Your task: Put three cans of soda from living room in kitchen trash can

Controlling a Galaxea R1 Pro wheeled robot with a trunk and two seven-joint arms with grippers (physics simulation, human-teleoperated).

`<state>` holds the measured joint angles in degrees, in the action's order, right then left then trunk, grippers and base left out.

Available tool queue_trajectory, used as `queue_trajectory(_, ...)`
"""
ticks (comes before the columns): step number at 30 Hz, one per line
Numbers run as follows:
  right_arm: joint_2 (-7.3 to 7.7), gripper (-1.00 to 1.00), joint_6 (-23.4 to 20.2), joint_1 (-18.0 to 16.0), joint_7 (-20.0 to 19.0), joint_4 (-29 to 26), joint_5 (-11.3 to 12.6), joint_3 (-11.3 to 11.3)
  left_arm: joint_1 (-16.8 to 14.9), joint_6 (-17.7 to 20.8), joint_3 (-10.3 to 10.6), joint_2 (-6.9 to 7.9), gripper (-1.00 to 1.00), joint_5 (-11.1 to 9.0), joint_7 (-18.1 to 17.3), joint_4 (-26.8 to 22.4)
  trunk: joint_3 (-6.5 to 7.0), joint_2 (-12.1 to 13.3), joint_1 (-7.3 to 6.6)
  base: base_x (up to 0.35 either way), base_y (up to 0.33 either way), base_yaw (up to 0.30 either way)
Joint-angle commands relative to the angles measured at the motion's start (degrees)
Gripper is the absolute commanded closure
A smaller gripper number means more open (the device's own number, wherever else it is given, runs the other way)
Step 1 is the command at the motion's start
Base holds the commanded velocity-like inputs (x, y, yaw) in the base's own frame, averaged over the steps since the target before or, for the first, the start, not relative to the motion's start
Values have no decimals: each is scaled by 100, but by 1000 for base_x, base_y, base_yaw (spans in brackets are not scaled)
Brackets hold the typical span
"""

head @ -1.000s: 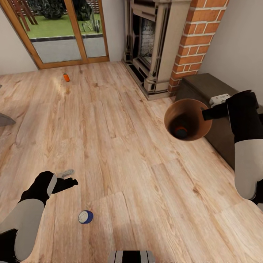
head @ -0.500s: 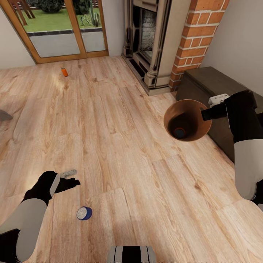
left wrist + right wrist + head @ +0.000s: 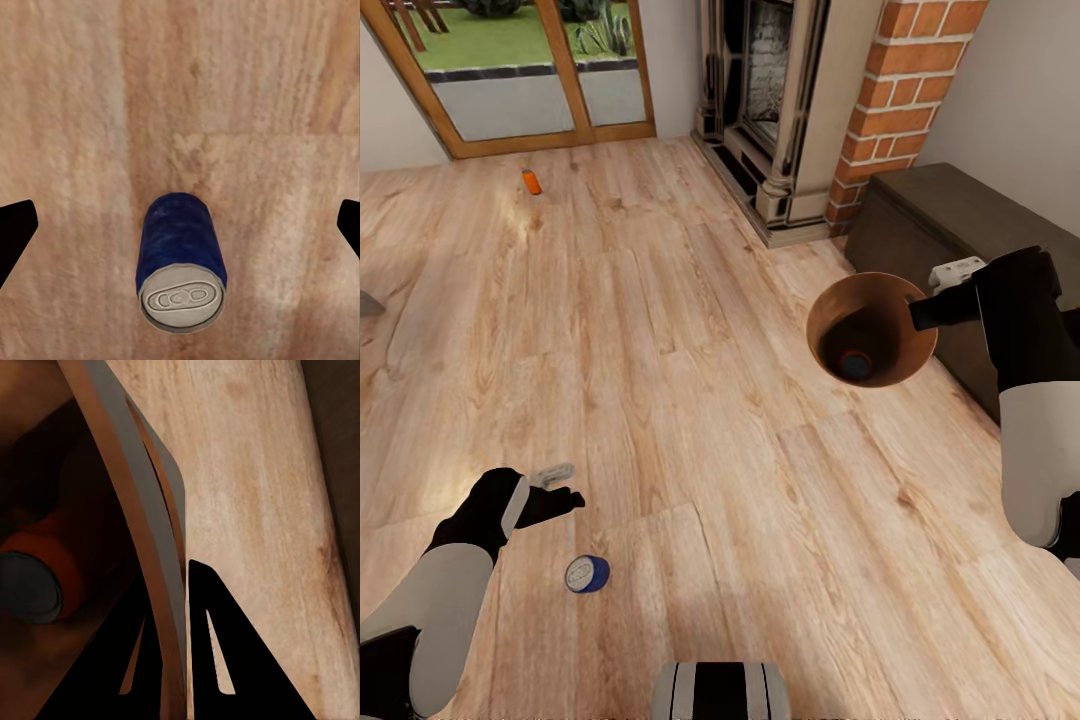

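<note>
We saw even, bright daylight from the glass doors point(image 3: 520, 70), with a pale sheen on the plank floor point(image 3: 690, 380) before them. Shadows were soft. The trash can's inside point(image 3: 45, 510) was dim; both wrist views looked slightly blurred.

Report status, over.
Left gripper open above blue can on floor. Right gripper clamps trash can rim, one orange can inside. Path clear.

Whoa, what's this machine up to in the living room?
It is collecting soda cans. Its right gripper holds a trash can by the rim, with one orange can already inside. Its left gripper, fingers spread, hangs over a blue can standing on the plank floor. Another orange can lies near the glass doors.
</note>
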<state>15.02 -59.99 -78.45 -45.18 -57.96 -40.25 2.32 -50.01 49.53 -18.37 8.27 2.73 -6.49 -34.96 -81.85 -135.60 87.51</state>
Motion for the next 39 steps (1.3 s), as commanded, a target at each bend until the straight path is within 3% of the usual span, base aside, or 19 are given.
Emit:
queue_trajectory(1, 0, 100, -1, -4, -26, -4, 44, 5, 0, 1, 0, 0, -100, -1, 0, 0, -9, -2, -1, 0, 0, 0)
queue_trajectory(27, 10, 100, -1, 21, -26, -5, 44, -109, 16, -22, 5, -19, -100, -17, 12, -2, -241, -2, -1, -47, 0, 0)
queue_trajectory(30, 13, 100, -1, 22, -26, -5, 44, -109, 12, -30, 93, -30, -100, -18, 15, -2, -267, -2, -1, -96, -41, 0)
queue_trajectory(31, 6, 100, -1, 22, -26, -5, 44, -109, 10, -36, 248, -40, -100, -13, 16, -1, -276, -2, -1, -145, -99, 0)
queue_trajectory(39, -7, 100, -1, 23, -26, -4, 44, -109, 9, -55, 328, -46, -100, -26, 16, -2, -402, -123, 65, -51, -35, 0)
